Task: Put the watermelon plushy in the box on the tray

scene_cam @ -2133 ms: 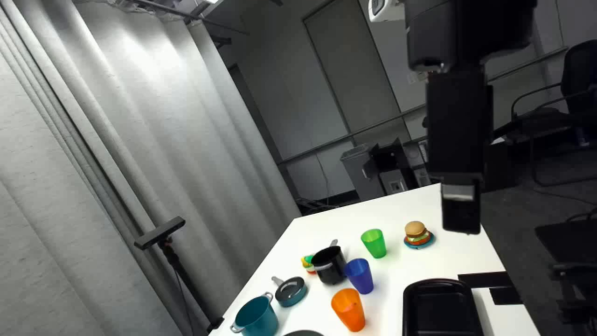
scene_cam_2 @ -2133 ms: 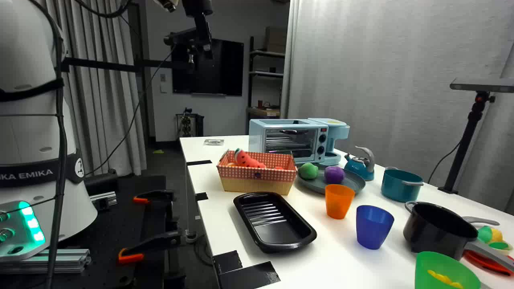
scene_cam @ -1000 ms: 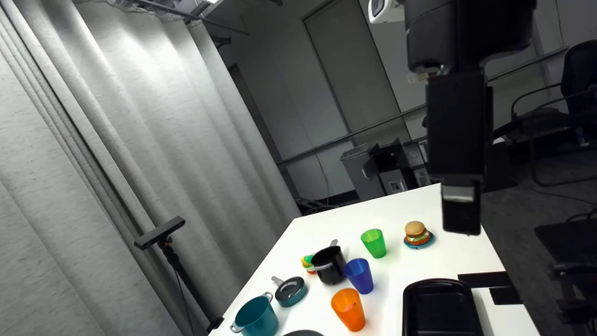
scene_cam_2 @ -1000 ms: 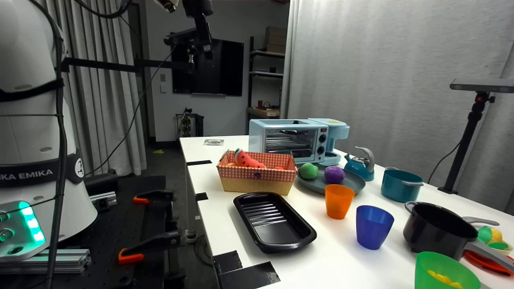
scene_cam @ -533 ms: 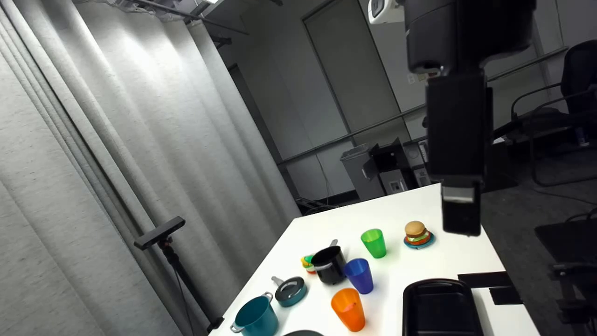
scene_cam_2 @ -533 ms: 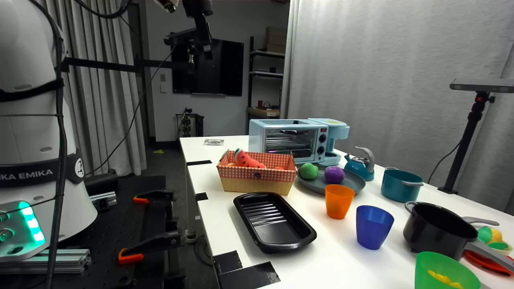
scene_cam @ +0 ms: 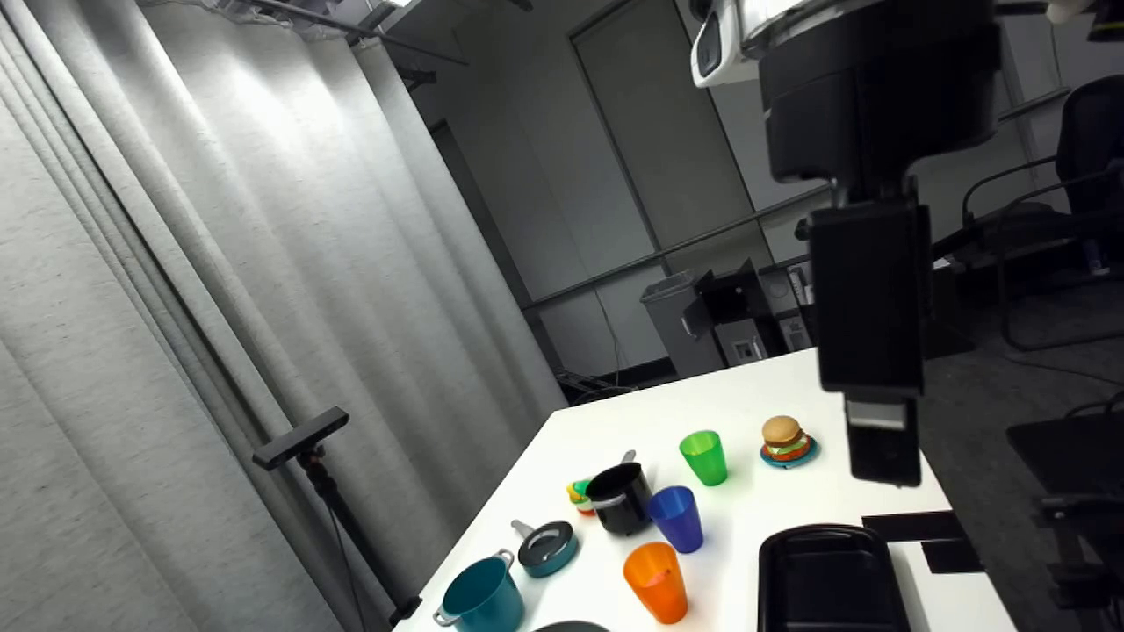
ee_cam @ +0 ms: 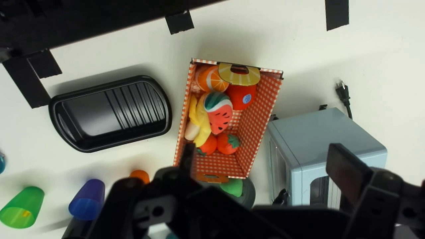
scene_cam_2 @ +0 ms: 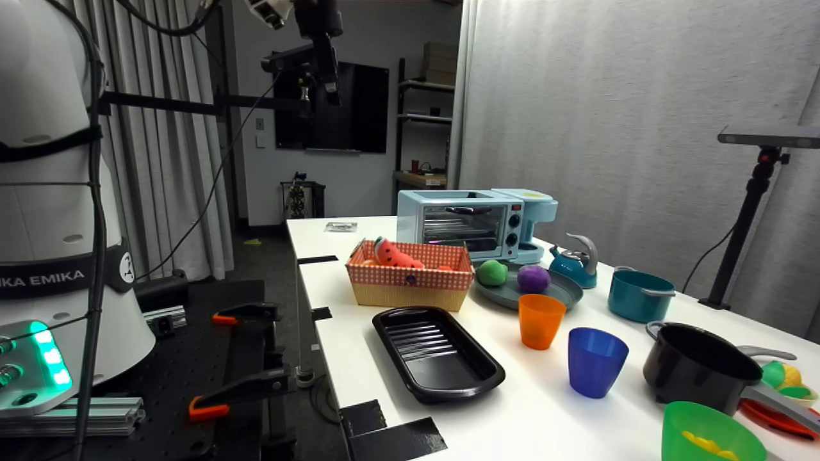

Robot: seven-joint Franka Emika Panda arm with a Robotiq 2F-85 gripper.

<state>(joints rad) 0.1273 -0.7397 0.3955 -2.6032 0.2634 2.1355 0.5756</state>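
The watermelon plushy (ee_cam: 220, 118), red with dark seeds and a green and white rind, lies in the red-checked box (ee_cam: 259, 127) among other soft fruit. The plushy (scene_cam_2: 396, 255) and box (scene_cam_2: 410, 296) also show in an exterior view; its rind end sticks up above the rim. The flat black tray (ee_cam: 94, 113) lies beside the box, apart from it. The tray shows in both exterior views (scene_cam: 830, 584) (scene_cam_2: 442, 355). My gripper (ee_cam: 260, 149) is open with nothing between its fingers, high above the table. It shows from the side in both exterior views (scene_cam: 882, 448) (scene_cam_2: 331, 89).
A light blue toaster oven (scene_cam_2: 471, 221) stands close behind the box. A grey plate (scene_cam_2: 564, 291) with a green and a purple plushy is beside the box. Orange (scene_cam_2: 541, 320), blue (scene_cam_2: 597, 362) and green (scene_cam_2: 711, 435) cups and a black pot (scene_cam_2: 698, 365) stand past the tray.
My gripper has moved down a little in the last half second, after holding still before that. The plushy, box and tray have not moved.
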